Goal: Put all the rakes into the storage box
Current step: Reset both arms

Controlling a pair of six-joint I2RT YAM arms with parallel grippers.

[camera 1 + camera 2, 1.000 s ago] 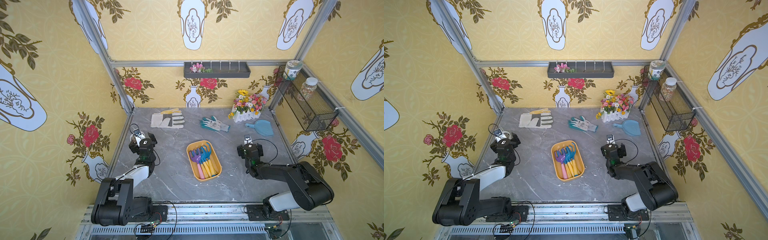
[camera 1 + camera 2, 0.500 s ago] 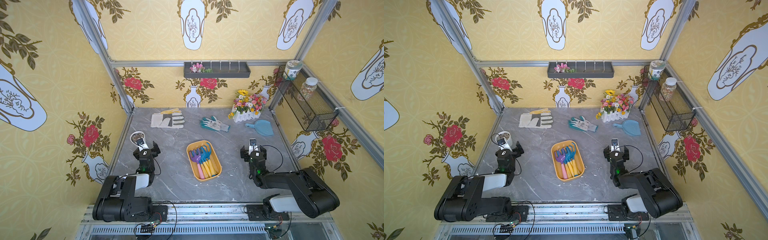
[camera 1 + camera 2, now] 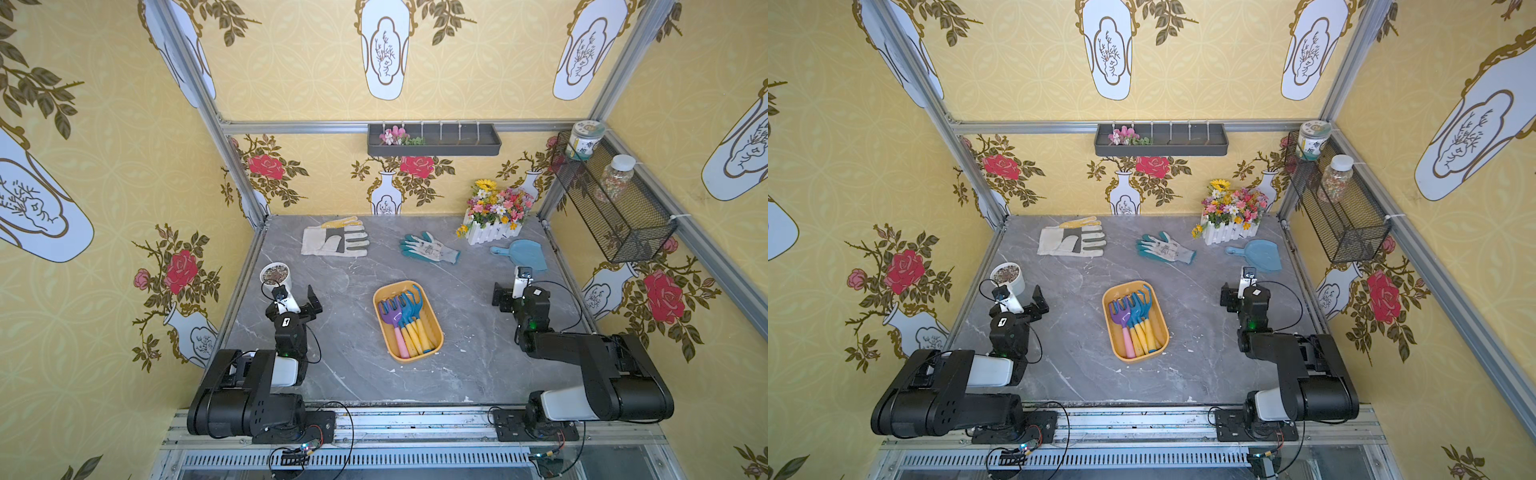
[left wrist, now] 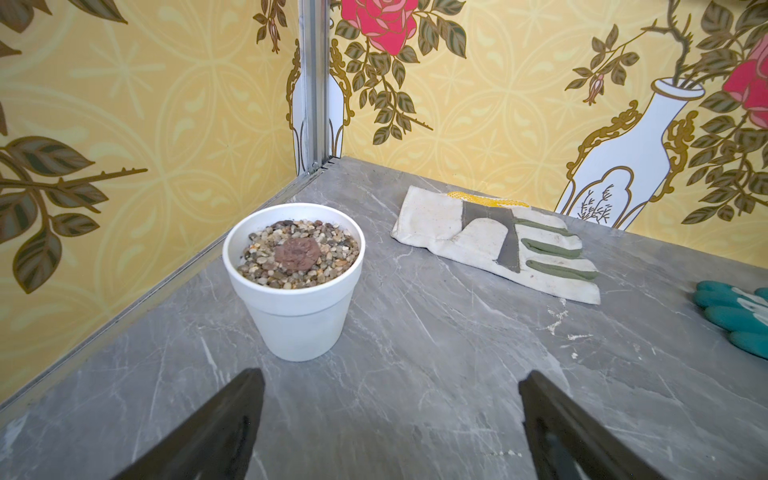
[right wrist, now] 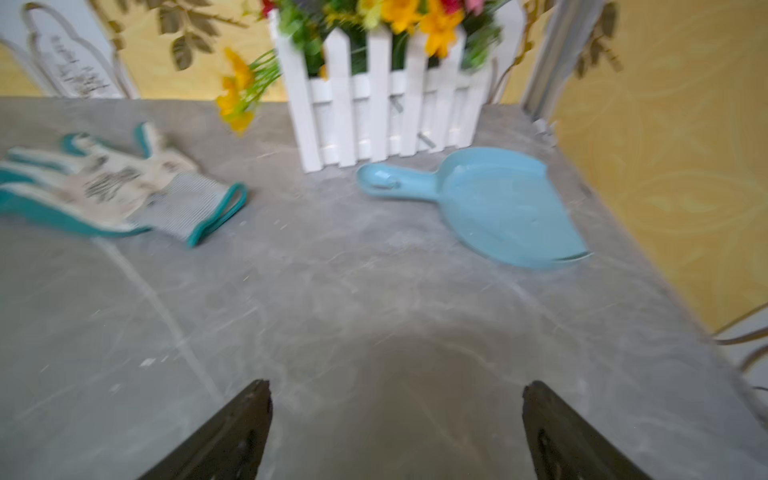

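In both top views the storage box [image 3: 439, 338] [image 3: 1166, 337], a shallow yellow-orange tray, lies mid-table. Toy rakes lie inside it, heads toward the back wall: blue ones with yellow handles [image 3: 413, 302] [image 3: 1140, 302] and a purple one with a pink handle [image 3: 390, 311] [image 3: 1117, 311]. My left gripper [image 3: 296, 296] [image 3: 1021, 297] [image 4: 390, 378] hovers low at the table's left, open and empty, well apart from the box. At the right, my right gripper [image 3: 517, 293] [image 3: 1244, 291] [image 5: 392, 386] is also open, with only bare table between its fingers.
A white pot of pebbles [image 3: 275, 275] [image 4: 293, 282] stands just ahead of the left gripper. A canvas glove [image 3: 336, 242], a teal glove [image 3: 430, 249], a white fence flower box [image 3: 492, 216] and a blue dustpan [image 3: 523, 253] line the back. A mesh basket [image 3: 611, 203] hangs on the right wall.
The left gripper has moved back a little toward the front rail. The left gripper drew away from the pot, which now shows. The right gripper shifted rightward. The rakes and box stayed put.
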